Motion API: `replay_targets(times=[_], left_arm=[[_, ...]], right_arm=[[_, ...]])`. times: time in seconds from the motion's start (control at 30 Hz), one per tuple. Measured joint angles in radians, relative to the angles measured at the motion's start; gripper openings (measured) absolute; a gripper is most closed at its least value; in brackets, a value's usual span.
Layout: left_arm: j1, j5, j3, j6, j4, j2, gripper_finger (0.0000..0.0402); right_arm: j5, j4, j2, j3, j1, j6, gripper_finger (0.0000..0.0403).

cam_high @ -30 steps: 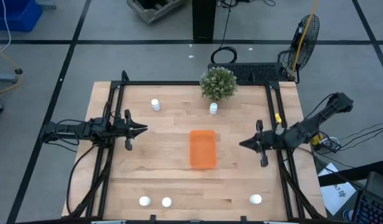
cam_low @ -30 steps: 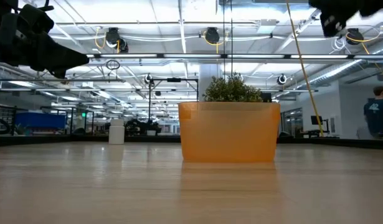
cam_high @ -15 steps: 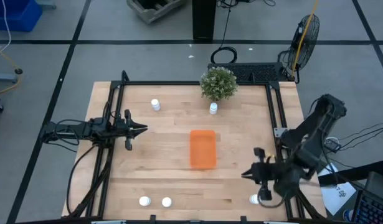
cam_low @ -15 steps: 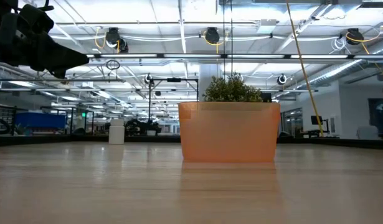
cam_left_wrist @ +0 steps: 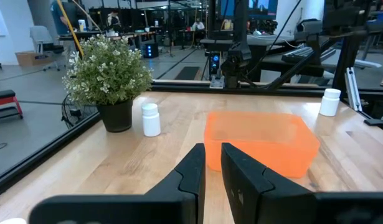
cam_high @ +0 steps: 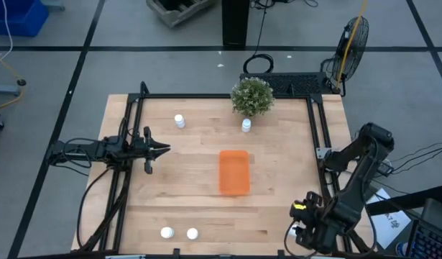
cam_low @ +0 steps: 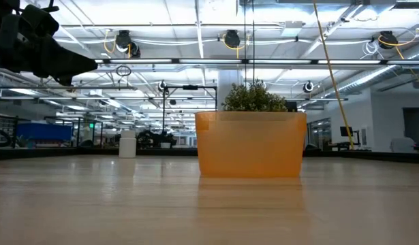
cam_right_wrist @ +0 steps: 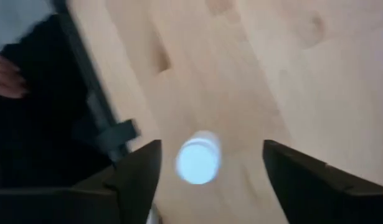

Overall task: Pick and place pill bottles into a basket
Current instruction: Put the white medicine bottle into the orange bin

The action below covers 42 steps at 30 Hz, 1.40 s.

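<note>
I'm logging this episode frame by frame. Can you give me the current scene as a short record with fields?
tray: orange tray, mid-table, no bottles visible in it
bottles fully visible in high view: four: one at the far left, one beside the potted plant, two at the near edge
fifth bottle: bottle between the open fingers, seen in the right wrist view
right end effector: open, above the near right corner
left end effector: slightly open, left of tray, waiting

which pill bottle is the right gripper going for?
The bottle at the table's front-right corner, between the open right gripper fingers; partly hidden under that arm from above. The other four stand far off.
</note>
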Motion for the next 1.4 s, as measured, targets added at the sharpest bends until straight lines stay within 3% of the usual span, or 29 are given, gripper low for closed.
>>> replay_targets(times=[0.1,0.27,0.63,0.97,1.17,1.4], left_arm=[[0.000,0.000,0.000,0.000,0.000,0.000,0.0056],[0.000,0.000,0.000,0.000,0.000,0.000,0.0056],[0.000,0.000,0.000,0.000,0.000,0.000,0.0056],[0.000,0.000,0.000,0.000,0.000,0.000,0.0056],[0.000,0.000,0.000,0.000,0.000,0.000,0.0056],[0.000,0.000,0.000,0.000,0.000,0.000,0.0056]], right_arm=[[-0.004,-0.006,0.008,-0.010,-0.001,0.040,0.0304],[-0.068,0.055,0.009,-0.102,-0.001,0.099,0.0308],[-0.129,0.422,0.008,-0.275,-0.008,0.118,0.0300],[-0.206,0.440,0.008,-0.336,0.006,0.195,0.0295],[-0.207,0.443,0.008,-0.341,0.006,0.194,0.0258],[-0.211,0.448,0.007,-0.341,0.006,0.164,0.0167]])
